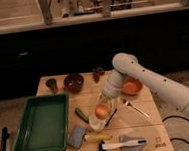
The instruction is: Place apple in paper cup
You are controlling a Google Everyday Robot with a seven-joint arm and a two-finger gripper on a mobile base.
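Here, hand (106, 100) hangs just above apple (101, 111), which sits at mouth of paper cup (98, 123) on wooden surface (149, 130); hand's grip we cannot tell.

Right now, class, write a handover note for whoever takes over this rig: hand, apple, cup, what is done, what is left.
Hand: low over the middle of the table, directly above the apple; whether it grips the apple cannot be seen.
Apple: at the mouth of the cup, not yet inside it.
Done: apple is at the cup.
Left: get it into the cup and let go, then lift the hand clear.
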